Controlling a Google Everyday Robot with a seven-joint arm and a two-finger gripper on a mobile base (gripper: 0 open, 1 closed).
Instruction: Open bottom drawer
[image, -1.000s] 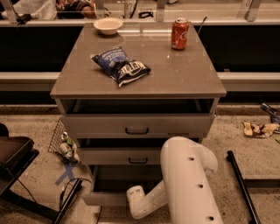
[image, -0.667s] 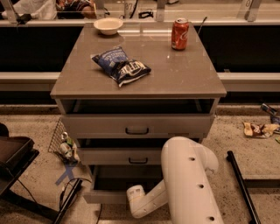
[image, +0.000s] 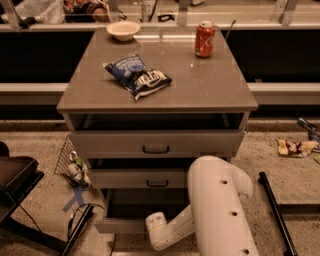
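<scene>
The grey-beige cabinet (image: 150, 97) has three drawers, all standing partly out. The bottom drawer (image: 120, 226) is pulled out the farthest, and its dark inside shows above its front. Its black handle is hidden behind my arm. My white arm (image: 220, 210) comes up from the lower edge, and its wrist link (image: 162, 230) lies against the bottom drawer's front. My gripper is hidden behind that wrist link, at the drawer's front. The middle drawer (image: 145, 179) and the top drawer (image: 155, 144) show their black handles.
On the cabinet top lie a blue chip bag (image: 137, 76), a red soda can (image: 204, 39) and a white bowl (image: 123, 30). A wire basket with litter (image: 72, 162) stands on the floor to the left, by a dark chair base (image: 20, 190). A black pole (image: 277, 212) lies at the right.
</scene>
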